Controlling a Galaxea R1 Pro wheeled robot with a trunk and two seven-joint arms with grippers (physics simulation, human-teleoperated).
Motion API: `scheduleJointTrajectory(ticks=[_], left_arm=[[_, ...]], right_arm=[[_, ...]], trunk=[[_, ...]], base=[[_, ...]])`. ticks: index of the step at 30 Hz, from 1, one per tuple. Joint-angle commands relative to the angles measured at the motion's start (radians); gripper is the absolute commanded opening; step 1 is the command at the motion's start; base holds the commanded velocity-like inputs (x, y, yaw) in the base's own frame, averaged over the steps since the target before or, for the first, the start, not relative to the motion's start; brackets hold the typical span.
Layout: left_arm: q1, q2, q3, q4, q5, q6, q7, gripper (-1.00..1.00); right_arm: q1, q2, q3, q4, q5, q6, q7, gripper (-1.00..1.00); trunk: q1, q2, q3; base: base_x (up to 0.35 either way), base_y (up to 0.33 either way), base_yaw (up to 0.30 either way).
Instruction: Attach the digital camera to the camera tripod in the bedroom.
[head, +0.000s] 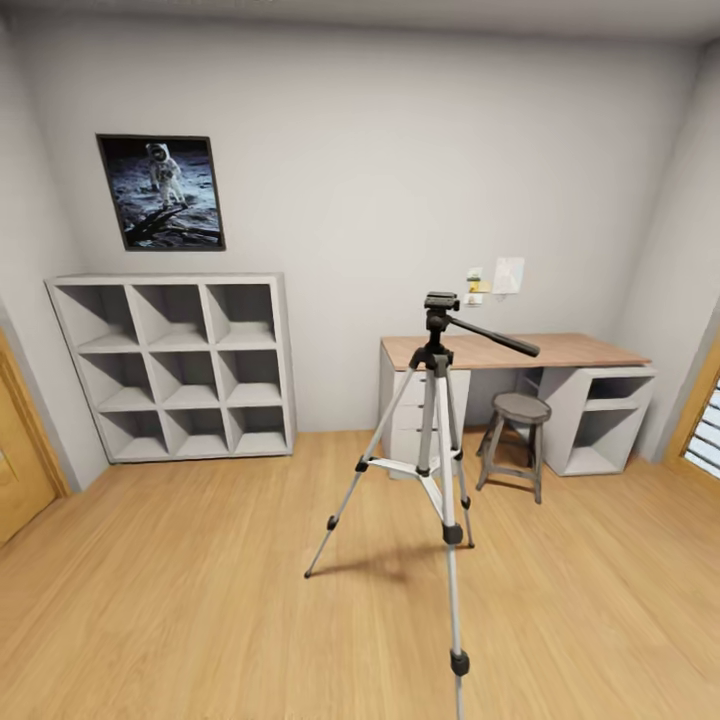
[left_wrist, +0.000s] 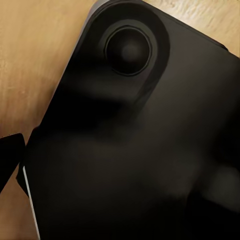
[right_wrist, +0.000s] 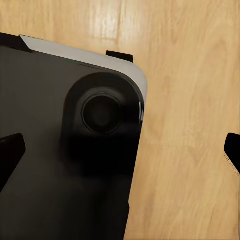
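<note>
Camera tripod (head: 438, 430) stands on the light wood floor (head: 200, 600) in the middle of the bedroom, just in front of the wood-topped desk (head: 560, 350) and the round stool (head: 520, 408), with the white cube shelf (head: 170, 365) well off to one side against the wall. Its black head (head: 441, 302) is bare, pan handle jutting toward the desk, so nothing is attached yet. No digital camera can be picked out on the floor, desk or shelf as seen from the head view; finding and fetching it appears to be the whole job still ahead. Both wrist views look down over a dark body panel, probably the robot's own base, onto the planks. The right gripper (right_wrist: 125, 155) has dark fingertips far apart at opposite edges, so it is wide and empty. Of the left gripper I cannot tell the spread.
</note>
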Motion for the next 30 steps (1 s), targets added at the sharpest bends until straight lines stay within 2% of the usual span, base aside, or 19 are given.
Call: scheduleJointTrajectory(ticks=[1, 30], left_arm=[[0.000, 0.000, 0.007, -0.002, -0.004, -0.001, 0.002, 1.00], [0.000, 0.000, 0.006, -0.001, -0.004, 0.001, -0.003, 1.00]], right_arm=[[0.001, 0.000, -0.001, -0.002, 0.008, -0.001, -0.001, 1.00], [0.001, 0.000, -0.001, -0.002, 0.008, 0.001, -0.001, 1.00]], trunk=[[0.000, 0.000, -0.001], [0.000, 0.000, -0.001]], base=[[0.000, 0.000, 0.279], [0.000, 0.000, 0.279]])
